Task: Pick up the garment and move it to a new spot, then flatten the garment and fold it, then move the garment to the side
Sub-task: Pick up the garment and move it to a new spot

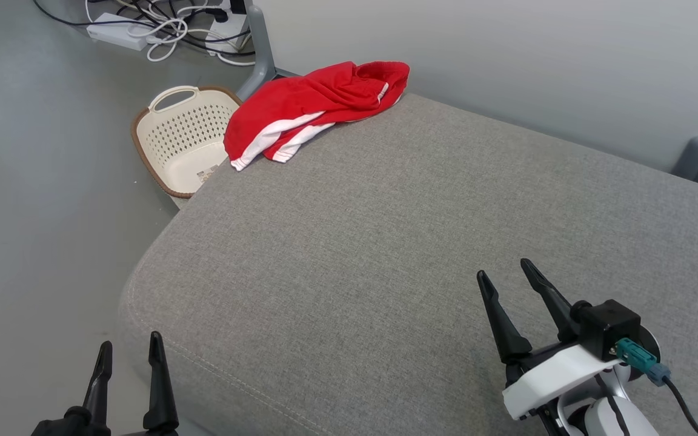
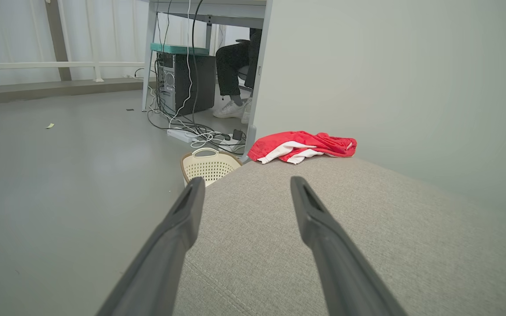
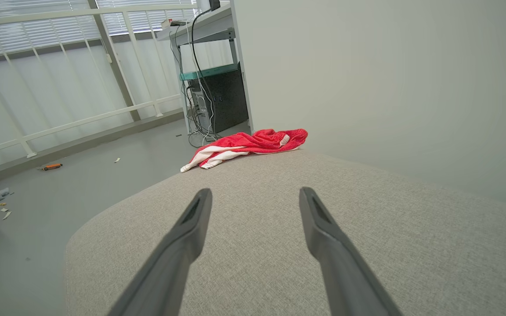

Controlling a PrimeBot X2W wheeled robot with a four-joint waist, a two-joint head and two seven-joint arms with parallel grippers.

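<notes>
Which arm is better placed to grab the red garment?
Right, probably. Both claws are open and empty, but the right claw sits over the cushion, farther forward, and points almost straight at the garment; the left claw hangs back at the cushion's edge.

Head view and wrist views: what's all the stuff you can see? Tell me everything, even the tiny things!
cushion: one, grey, wide and flat in front of the robot
garment: one, red with white stripes, crumpled at the cushion's far left corner
basket: one, cream with a brown rim, on the floor by that corner
cables: a tangle, white and black, on the floor beyond the basket
desk: one, white, past the cables
computer tower: one, black, under the desk
person: one, dark trousers and white shoes, seated at the desk
wall: one, pale grey, behind the cushion
left tool: one, black, open and empty, lower left
right tool: one, black, open and empty, lower right
</notes>
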